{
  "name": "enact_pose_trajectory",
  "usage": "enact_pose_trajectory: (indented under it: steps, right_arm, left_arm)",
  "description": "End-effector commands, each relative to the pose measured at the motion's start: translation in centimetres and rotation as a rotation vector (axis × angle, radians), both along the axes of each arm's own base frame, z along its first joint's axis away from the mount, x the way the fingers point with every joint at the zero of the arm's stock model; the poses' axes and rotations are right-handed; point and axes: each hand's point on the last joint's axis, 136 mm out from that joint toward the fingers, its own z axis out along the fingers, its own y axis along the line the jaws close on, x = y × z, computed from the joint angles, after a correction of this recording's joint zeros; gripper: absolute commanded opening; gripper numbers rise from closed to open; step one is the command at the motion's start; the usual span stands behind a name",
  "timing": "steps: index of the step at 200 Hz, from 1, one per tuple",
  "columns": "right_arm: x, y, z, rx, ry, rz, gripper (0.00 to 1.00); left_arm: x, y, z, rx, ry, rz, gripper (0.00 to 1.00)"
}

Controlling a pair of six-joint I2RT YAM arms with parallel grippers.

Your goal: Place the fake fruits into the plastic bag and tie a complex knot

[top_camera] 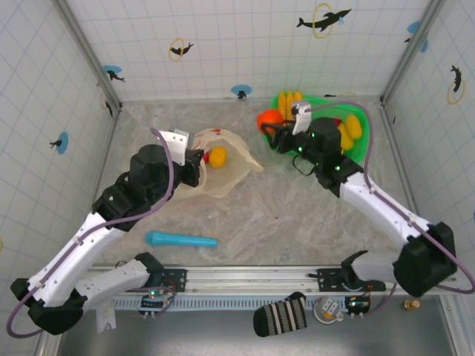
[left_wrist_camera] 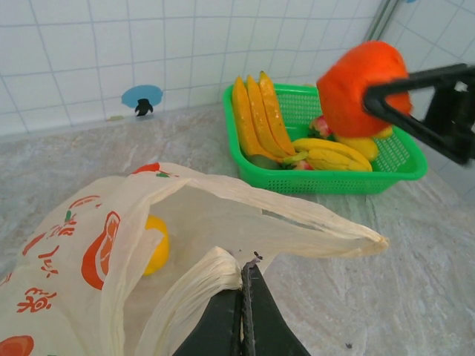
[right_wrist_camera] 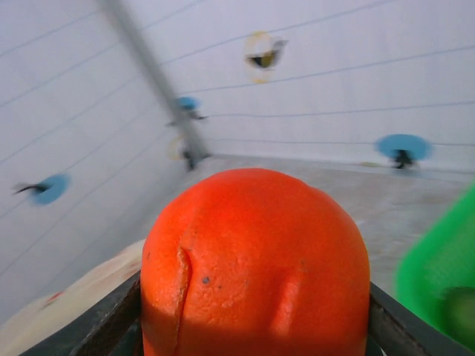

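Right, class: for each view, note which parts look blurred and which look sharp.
Right wrist: tiled wall and green basket smeared by blur, orange fruit fairly sharp. Left wrist: plastic bag and bananas crisp. Top external: sharp, evenly lit throughout.

White tiled walls enclose the counter on three sides, dotted with blue disc stickers and dark dolphin shapes in yellow rings. Grey metal posts stand in the far corners. The counter is marbled grey-beige, evenly lit; an aluminium rail runs along its near edge.
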Motion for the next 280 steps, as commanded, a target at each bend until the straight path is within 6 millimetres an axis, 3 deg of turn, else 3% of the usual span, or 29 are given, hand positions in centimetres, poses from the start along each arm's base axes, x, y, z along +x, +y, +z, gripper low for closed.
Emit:
enact_pose_trajectory:
  steps: [1,26,49,75,108,127,145,175,199,231,249,280]
  right_arm:
    - [-5.2,2.4,4.5,0.046,-0.202,0.177,0.64]
    - [-8.9,4.7,2.7,0.001,-0.207,0.302,0.64]
    - [-10.3,7.8,-1.1,-0.128,-0.155,0.388,0.65]
    - [-9.1,10.0,-5.7,-0.243,-0.062,0.372,0.65]
    - [-6.6,12.5,-9.7,-0.277,0.024,0.331,0.64]
    - [-4.8,14.3,-10.4,-0.254,0.035,0.312,0.64]
    - [-3.7,17.3,-10.6,-0.227,0.066,0.343,0.64]
    - [-3.2,23.1,-11.8,-0.228,0.111,0.419,0.64]
    - [-2.6,26.2,-13.3,-0.206,0.175,0.450,0.67]
    - [-1.3,27.3,-15.4,-0.195,0.231,0.414,0.80]
    - [-1.3,27.4,-15.4,-0.182,0.236,0.419,0.87]
    - [-0.9,26.6,-14.6,-0.173,0.244,0.414,0.88]
  left_arm:
    - [-0.2,0.7,-0.1,-0.001,-0.004,0.019,0.00]
    - [-0.3,0.9,-0.1,-0.004,-0.007,0.025,0.00]
    - [-0.3,1.0,-0.2,-0.013,-0.006,0.029,0.00]
    - [-0.6,1.2,-0.1,-0.025,-0.006,0.032,0.00]
    - [-0.9,1.4,-0.1,-0.033,-0.007,0.026,0.00]
    - [-1.0,1.3,-0.3,-0.033,-0.003,0.019,0.00]
    - [-1.1,1.2,-0.2,-0.035,-0.004,0.015,0.00]
    - [-1.0,1.2,0.0,-0.038,-0.009,0.020,0.00]
    - [-0.7,1.3,0.1,-0.036,-0.014,0.031,0.00]
    - [-0.5,1.2,0.2,-0.061,0.001,0.051,0.00]
    - [-0.4,1.3,0.0,-0.056,0.003,0.055,0.00]
    - [-0.4,1.4,0.1,-0.060,0.002,0.057,0.00]
